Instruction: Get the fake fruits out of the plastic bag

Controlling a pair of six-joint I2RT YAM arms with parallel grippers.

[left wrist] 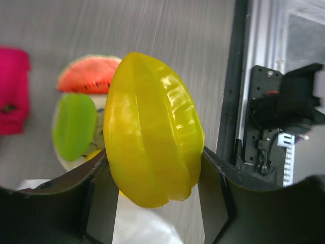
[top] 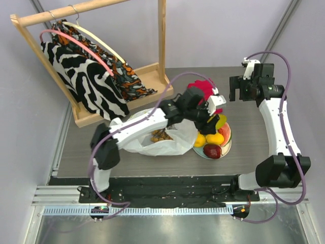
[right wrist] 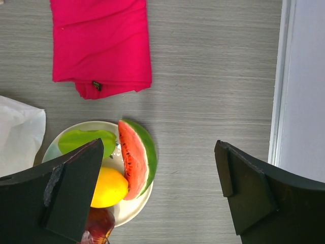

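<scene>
The left gripper (left wrist: 157, 197), pinching the yellow starfruit (left wrist: 152, 127) across its width, hangs over the plate (right wrist: 133, 206); the right gripper (right wrist: 158, 152) gapes wide, farther off.

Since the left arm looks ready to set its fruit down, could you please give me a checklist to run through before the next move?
1. Star fruit clamped in the left gripper: ok.
2. Left gripper over the plate: ok, near its edge.
3. Free spot on the plate: cannot tell; watermelon slice, green piece, lemon and apple crowd it.
4. Right gripper open and off to the side: ok.
5. Plastic bag emptied: not ok; a brownish cluster lies inside.
</scene>
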